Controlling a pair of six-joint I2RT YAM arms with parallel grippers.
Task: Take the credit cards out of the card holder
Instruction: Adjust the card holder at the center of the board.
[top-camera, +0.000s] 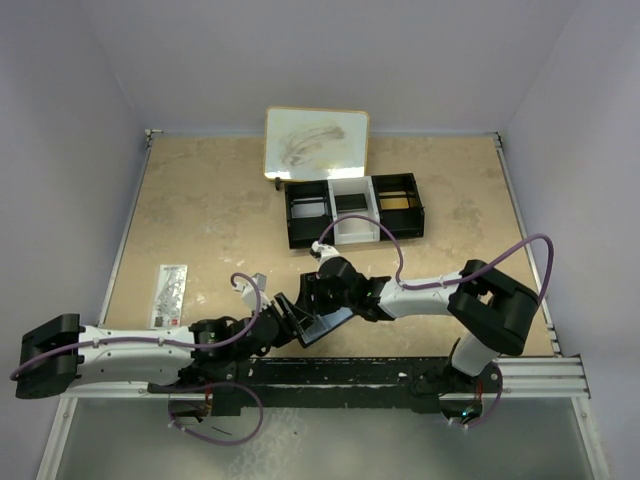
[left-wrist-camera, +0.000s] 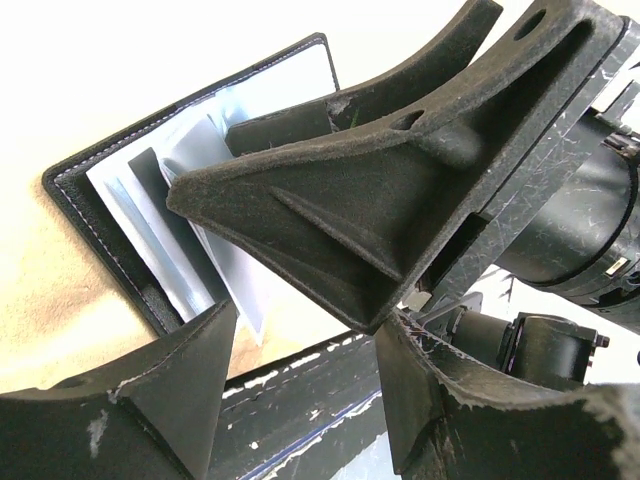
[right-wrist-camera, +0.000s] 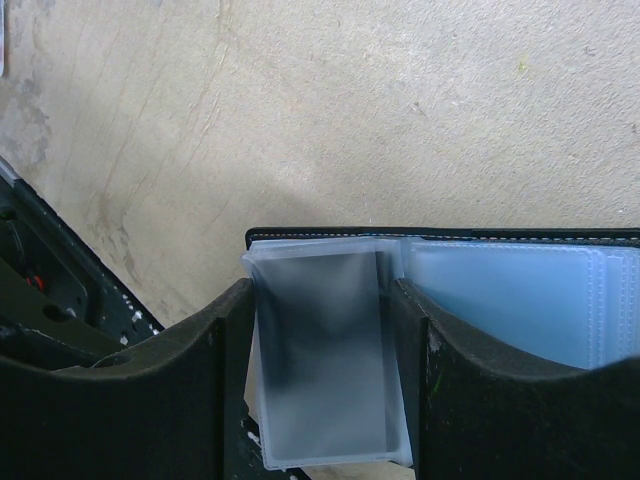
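The black card holder (top-camera: 318, 322) lies open near the table's front edge, its blue-grey pockets (right-wrist-camera: 510, 295) facing up inside the stitched black rim (left-wrist-camera: 95, 215). A clear sleeve with a dark credit card (right-wrist-camera: 322, 370) inside sticks out from it. My right gripper (right-wrist-camera: 322, 300) (top-camera: 315, 305) is closed on that sleeve, one finger at each long edge. My left gripper (left-wrist-camera: 305, 325) (top-camera: 288, 316) is open beside the holder with nothing between its fingers. The right gripper's finger (left-wrist-camera: 360, 190) nearly touches its right tip.
A pale printed card-like piece (top-camera: 172, 295) lies flat at the left. A black-and-white three-compartment tray (top-camera: 292, 215) and a small whiteboard (top-camera: 316, 142) stand at the back. The black rail (top-camera: 400, 370) runs along the front edge just below the holder.
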